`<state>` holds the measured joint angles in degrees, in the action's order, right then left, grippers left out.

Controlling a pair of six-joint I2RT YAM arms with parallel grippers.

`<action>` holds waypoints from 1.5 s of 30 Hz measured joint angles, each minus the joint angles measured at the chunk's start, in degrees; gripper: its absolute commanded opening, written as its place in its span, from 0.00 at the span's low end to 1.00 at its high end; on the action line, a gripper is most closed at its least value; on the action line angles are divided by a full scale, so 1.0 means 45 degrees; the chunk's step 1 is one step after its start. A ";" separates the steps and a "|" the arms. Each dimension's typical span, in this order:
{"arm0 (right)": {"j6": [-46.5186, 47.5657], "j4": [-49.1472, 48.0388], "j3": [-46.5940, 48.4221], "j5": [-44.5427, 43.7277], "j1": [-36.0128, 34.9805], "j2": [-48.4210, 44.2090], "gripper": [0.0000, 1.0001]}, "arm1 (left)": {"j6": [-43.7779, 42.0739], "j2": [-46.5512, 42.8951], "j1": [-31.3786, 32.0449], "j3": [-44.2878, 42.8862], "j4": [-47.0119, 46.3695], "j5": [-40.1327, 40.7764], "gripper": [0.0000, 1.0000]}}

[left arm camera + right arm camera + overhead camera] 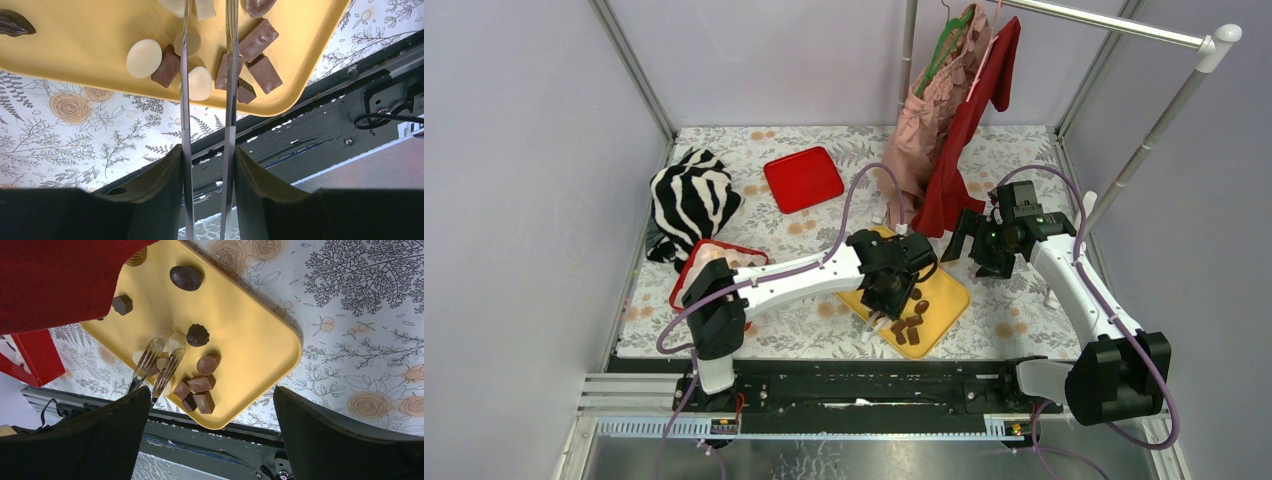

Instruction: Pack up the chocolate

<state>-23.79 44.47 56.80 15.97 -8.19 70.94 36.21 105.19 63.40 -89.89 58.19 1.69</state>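
Observation:
The chocolate lies as several brown, dark and cream pieces on the yellow tray. My left gripper is shut on a pair of metal tongs, whose blades reach down among the chocolate at the tray's near corner. From the right wrist, the tong ends rest among cream pieces beside brown blocks; I cannot tell whether a piece is pinched. My right gripper hangs open above the tray, nothing between its fingers.
A red square lid lies at the back. A red-edged box sits under the left arm. A zebra cloth is at the left. Pink and red garments hang from a rack; the red one covers the tray's far corner.

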 measured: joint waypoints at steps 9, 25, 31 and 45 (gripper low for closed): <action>0.0000 0.0000 0.0000 0.0000 0.0000 0.0000 1.00 | 0.0223 -0.0097 0.0000 0.0000 -0.0083 0.0243 0.45; 0.0000 -0.0005 0.0000 0.0000 0.0000 0.0005 1.00 | 0.0311 0.0447 0.0000 0.0117 -0.0087 -0.0189 0.44; 0.0000 0.0000 0.0000 -0.0005 0.0000 0.0005 1.00 | 0.0306 0.0573 0.0000 0.0136 -0.0087 -0.0277 0.24; 0.0000 0.0005 0.0000 -0.0010 0.0000 0.0010 1.00 | 0.0510 0.0039 -0.0083 -0.0665 0.0928 0.0607 0.00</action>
<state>-23.79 44.49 56.80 15.92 -8.19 70.98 38.50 105.36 63.02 -92.88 62.37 4.43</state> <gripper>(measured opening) 0.995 0.355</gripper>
